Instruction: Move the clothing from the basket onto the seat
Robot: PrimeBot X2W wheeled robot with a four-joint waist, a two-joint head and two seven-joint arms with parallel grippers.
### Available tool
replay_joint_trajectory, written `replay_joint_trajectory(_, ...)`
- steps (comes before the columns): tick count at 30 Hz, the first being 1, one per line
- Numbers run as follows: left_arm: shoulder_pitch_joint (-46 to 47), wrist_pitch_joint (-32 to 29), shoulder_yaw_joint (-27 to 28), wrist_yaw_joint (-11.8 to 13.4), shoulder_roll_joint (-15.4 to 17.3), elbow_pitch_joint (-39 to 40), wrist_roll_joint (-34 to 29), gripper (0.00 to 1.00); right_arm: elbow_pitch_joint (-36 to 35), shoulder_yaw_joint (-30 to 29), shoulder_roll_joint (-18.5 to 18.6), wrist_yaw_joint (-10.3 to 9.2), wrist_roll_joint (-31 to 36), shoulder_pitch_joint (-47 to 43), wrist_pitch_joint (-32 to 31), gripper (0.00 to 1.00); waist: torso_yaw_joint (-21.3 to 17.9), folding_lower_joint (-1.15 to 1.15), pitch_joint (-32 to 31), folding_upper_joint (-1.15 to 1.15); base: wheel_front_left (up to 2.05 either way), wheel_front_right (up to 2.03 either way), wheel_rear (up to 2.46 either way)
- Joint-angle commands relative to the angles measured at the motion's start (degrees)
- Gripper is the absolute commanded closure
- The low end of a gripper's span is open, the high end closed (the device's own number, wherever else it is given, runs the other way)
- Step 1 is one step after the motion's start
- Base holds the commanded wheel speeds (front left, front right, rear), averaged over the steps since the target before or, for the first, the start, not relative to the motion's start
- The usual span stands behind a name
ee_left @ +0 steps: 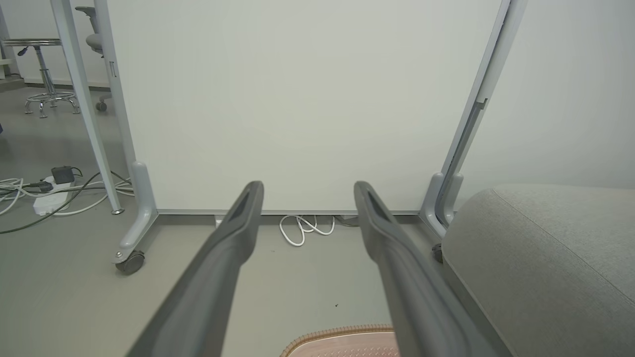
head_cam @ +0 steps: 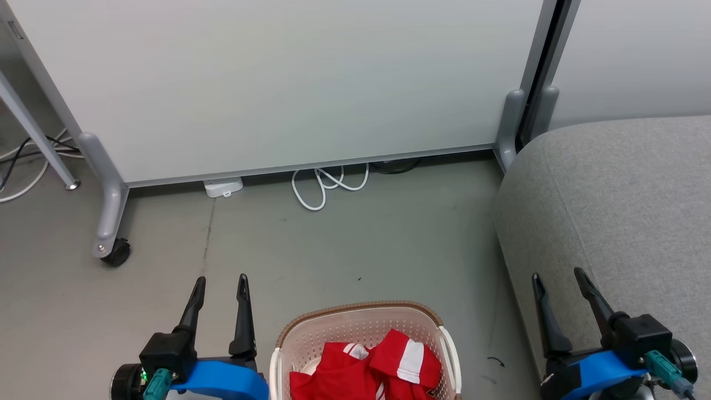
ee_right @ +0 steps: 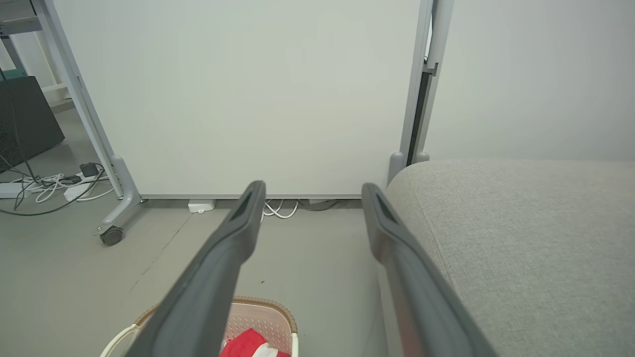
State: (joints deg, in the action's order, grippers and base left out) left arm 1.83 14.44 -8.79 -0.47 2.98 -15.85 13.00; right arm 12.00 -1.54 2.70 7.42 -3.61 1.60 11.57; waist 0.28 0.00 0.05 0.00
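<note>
I have both hands in sight from the head camera. My left gripper has its two long dark fingers spread wide apart with bare grey floor between them, and my right gripper is spread just as wide, clamping nothing. The cream-white perforated plastic laundry basket with the brown rim sits on the floor between the two hands, just to the right of the left gripper's wrist and behind its fingertips, closer to me than the tips reach. From the right gripper it is well off to the left and lower down. The bright red fabric clothing with white stripes and trim lies crumpled inside that basket, apart from both hands. Through the right wrist camera a scrap of red peeks out beside that hand's left finger, low in the view. The large light grey upholstered seat cushion with its rounded corner lies under and ahead of the right gripper, stretching away to that hand's right; from the left gripper it is far off to the right, beyond the basket. Ahead of both sets of fingertips stands a tall pale panel on grey wheeled legs, with a looped white cable at its foot.
</note>
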Motion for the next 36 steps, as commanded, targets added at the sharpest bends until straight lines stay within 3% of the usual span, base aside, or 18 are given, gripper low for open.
replay_joint_trajectory(1,0.39,0.43,-0.15,0.26,0.0,-0.01,-0.84,0.0,-0.11,-0.03,0.31,0.12,0.97,-0.29,0.41,0.0,-0.01,0.0,-0.02,0.0,0.0,0.0,0.0)
replay_joint_trajectory(24,-0.18,0.85,0.39,0.04,-0.1,0.0,-2.0,0.0,0.0,0.62,0.31,0.12,1.58,-0.16,1.6,0.0,-0.53,0.0,0.64,0.0,0.0,0.0,0.0)
replay_joint_trajectory(31,2.29,0.83,0.05,-0.42,-0.1,-1.84,-2.2,0.0,-1.04,3.16,0.31,0.08,1.59,2.45,1.63,0.0,-4.07,0.0,5.12,0.0,0.0,0.0,0.0)
replay_joint_trajectory(36,6.85,0.72,-0.99,-1.49,0.83,-8.14,-3.26,0.0,-2.08,5.25,0.28,0.08,1.32,5.32,1.8,0.0,-8.25,0.0,11.52,0.0,0.0,0.0,0.0)
